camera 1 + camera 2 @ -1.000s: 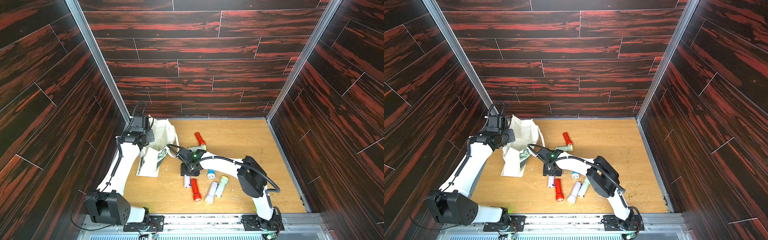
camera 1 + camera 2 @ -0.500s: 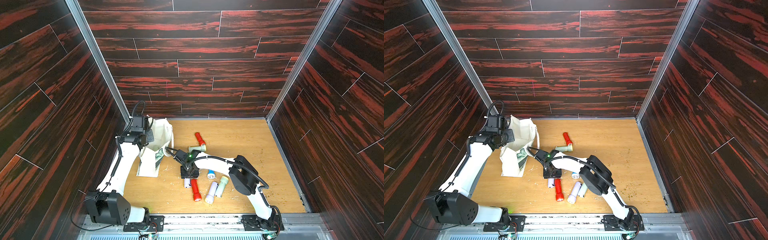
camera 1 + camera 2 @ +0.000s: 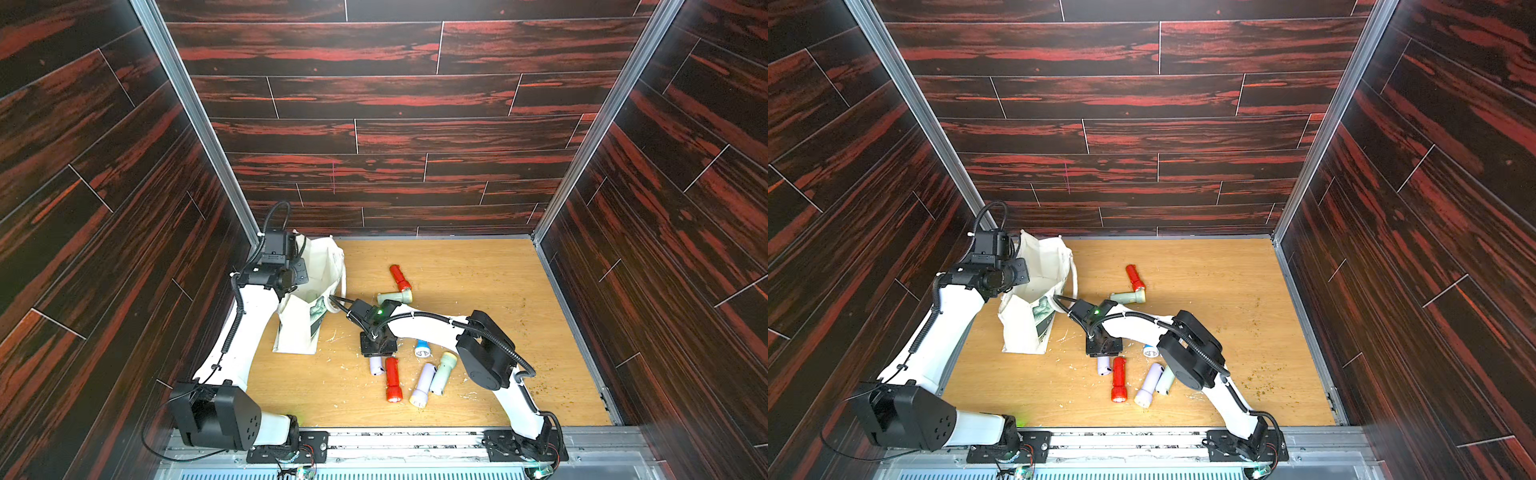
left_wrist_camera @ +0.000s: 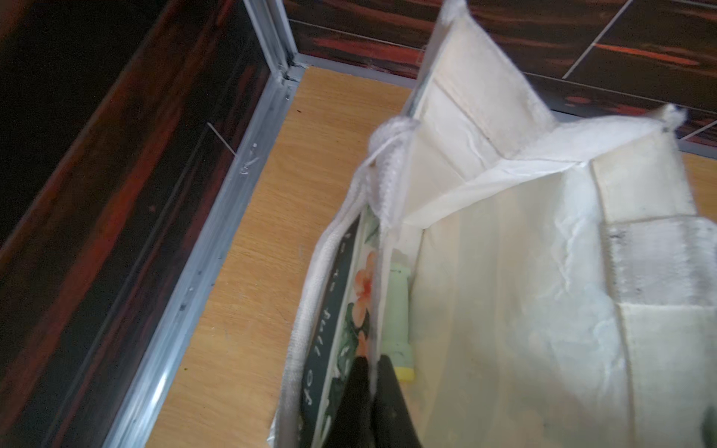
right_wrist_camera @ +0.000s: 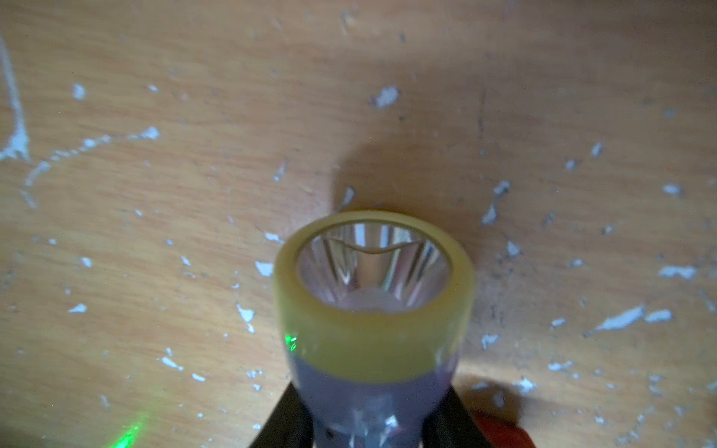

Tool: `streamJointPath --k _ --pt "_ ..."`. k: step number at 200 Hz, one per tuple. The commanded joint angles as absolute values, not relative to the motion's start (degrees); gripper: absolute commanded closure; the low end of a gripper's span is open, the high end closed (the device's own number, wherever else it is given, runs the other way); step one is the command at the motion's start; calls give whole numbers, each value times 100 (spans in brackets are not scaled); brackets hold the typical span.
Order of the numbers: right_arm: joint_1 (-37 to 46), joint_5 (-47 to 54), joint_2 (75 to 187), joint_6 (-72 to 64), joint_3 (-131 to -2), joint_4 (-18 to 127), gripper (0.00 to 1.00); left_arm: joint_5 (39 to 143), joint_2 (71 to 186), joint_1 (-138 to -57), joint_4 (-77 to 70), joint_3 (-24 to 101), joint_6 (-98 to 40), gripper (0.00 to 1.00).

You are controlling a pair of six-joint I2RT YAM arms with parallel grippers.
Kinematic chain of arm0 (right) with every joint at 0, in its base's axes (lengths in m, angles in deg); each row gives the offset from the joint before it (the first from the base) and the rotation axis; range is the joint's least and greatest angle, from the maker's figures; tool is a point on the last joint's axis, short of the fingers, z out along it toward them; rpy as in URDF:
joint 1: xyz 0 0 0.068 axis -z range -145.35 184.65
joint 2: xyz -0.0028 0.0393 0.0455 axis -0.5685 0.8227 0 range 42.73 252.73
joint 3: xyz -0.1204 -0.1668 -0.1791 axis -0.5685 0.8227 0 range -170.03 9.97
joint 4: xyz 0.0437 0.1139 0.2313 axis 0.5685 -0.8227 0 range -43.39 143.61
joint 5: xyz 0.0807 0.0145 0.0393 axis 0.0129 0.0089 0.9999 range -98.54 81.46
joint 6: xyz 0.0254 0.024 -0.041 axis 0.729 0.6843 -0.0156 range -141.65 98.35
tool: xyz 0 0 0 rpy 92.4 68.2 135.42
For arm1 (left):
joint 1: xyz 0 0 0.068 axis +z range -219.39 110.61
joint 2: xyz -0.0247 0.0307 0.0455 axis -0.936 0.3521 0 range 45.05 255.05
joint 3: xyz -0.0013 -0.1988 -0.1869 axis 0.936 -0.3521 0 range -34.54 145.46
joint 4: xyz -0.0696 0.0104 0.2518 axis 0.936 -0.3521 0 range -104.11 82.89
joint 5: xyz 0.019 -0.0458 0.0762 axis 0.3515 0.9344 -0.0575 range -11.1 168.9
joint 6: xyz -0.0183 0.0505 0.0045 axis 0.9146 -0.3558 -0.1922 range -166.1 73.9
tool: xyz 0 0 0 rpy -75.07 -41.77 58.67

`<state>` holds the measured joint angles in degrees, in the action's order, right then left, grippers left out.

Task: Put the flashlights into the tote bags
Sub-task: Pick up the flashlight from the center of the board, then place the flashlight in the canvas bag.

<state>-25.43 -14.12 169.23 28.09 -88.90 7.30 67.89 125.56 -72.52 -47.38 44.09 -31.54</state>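
We count one mint flashlight (image 4: 395, 310) in tote (image 4: 523, 271), left gripper (image 4: 370, 362) pinching its rim; right gripper (image 5: 368, 422) clamped round lilac flashlight (image 5: 372, 310) on surface (image 3: 457, 282); six more left there

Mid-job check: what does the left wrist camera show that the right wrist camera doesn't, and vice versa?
Left wrist only: the left gripper pinching a wall of the tote bag, with a mint flashlight lying inside.
Right wrist only: a lilac flashlight with a yellow head ring, flanked by the right gripper; a red flashlight edge beside it; white flecks.
Both: the wooden tabletop.
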Motion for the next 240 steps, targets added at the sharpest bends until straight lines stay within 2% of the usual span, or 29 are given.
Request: streamJointPath --k 1,30,73,140,204,240 --pt "-2587 -1689 15983 2580 -8692 1123 64 7361 12503 -7229 -4684 4508 -3075 100" --pt "-2578 -1919 14953 2468 -8006 1889 72 7974 12500 -7229 -4690 4701 -2873 100" --pt "-2461 -2123 13842 2355 -7148 2632 100 8819 12270 -7229 -4259 4528 -2760 100" --pt "-2335 -3005 13291 2059 -7354 2279 100 10025 12103 -7237 -3393 3896 -2448 100" --pt "-1759 -2466 13627 1885 -7903 2373 100 10800 12113 -7307 -3031 3660 -2224 100" --pt "-1396 -1436 14120 1619 -8258 2757 100 11084 12060 -7368 -2927 3571 -2204 100"
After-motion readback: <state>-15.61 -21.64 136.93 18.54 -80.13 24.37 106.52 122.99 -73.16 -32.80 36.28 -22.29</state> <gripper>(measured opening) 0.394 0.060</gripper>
